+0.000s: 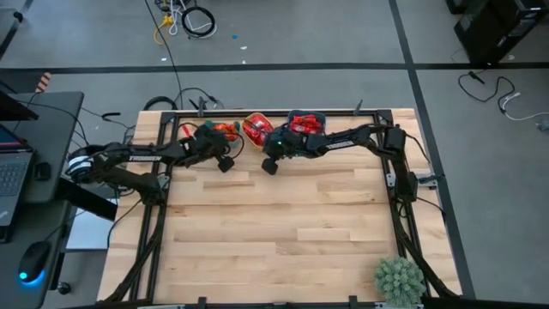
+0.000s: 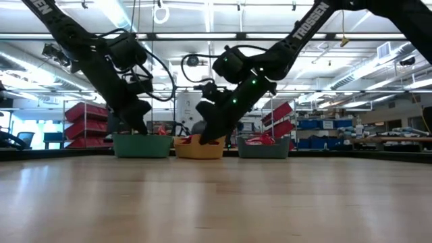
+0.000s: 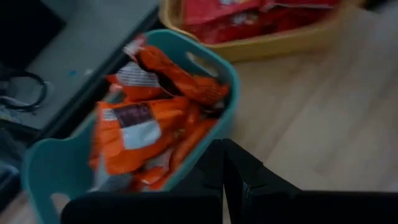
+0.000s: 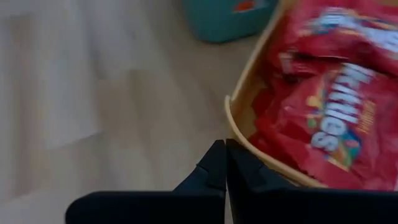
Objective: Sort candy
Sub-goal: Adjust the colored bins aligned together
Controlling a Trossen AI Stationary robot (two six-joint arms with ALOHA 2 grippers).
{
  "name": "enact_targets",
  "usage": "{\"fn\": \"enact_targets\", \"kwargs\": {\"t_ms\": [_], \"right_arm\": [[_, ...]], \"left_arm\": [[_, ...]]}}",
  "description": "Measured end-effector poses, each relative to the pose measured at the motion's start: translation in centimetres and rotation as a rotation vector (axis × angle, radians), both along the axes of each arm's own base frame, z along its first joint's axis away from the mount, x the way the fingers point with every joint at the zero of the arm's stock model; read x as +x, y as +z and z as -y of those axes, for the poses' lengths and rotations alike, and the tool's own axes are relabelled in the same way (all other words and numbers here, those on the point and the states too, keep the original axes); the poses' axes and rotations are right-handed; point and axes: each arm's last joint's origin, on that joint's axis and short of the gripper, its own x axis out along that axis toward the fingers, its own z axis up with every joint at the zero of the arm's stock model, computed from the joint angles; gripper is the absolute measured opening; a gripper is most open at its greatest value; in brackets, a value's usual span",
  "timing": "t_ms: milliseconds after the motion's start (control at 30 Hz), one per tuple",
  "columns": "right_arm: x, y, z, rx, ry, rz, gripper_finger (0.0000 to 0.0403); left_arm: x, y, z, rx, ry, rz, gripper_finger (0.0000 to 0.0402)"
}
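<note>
Three small bowls stand in a row at the table's far edge. The teal bowl (image 1: 216, 131) (image 3: 217, 62) holds orange-wrapped candy (image 3: 149, 124). The yellow bowl (image 1: 257, 129) (image 4: 239, 124) holds red-wrapped candy (image 4: 323, 112). The blue bowl (image 1: 307, 122) (image 2: 263, 147) also holds red candy. My left gripper (image 1: 225, 161) (image 3: 224, 158) is shut and empty, just on the near side of the teal bowl. My right gripper (image 1: 270, 163) (image 4: 224, 158) is shut and empty, just near of the yellow bowl's rim.
The wooden table top (image 1: 274, 232) stretches bare from the bowls to the near edge. A small potted plant (image 1: 399, 279) stands at the near right corner. Cables and a desk with a laptop (image 1: 13, 172) lie beyond the table's left side.
</note>
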Motion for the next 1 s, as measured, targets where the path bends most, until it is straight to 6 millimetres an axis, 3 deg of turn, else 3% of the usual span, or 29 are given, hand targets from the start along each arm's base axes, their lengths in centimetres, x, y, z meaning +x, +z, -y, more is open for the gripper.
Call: {"fn": "enact_targets", "kwargs": {"t_ms": [200,367,533,700,1000], "right_arm": [[-1.2,0.3,1.8,-0.055,-0.14,-0.09,0.0],[-2.7,1.8,3.6,-0.093,-0.22,-0.13,0.0],[-2.9,3.7,3.3,0.005,-0.083,-0.055,0.0],[-2.1,3.1,2.0,0.062,0.038,-0.034,0.0],[-3.2,1.9,5.5,0.025,-0.141,-0.048,0.0]], "left_arm": [[0.1,-0.1,0.3,-0.066,-0.099,0.015,0.0002],[0.1,-0.4,0.3,-0.074,-0.092,-0.001,0.0002],[0.3,-0.4,0.3,-0.098,-0.118,0.021,0.0002],[0.3,-0.4,0.4,-0.128,-0.153,0.037,0.0002],[-0.1,-0.4,-0.2,-0.139,-0.074,0.052,0.0002]]}}
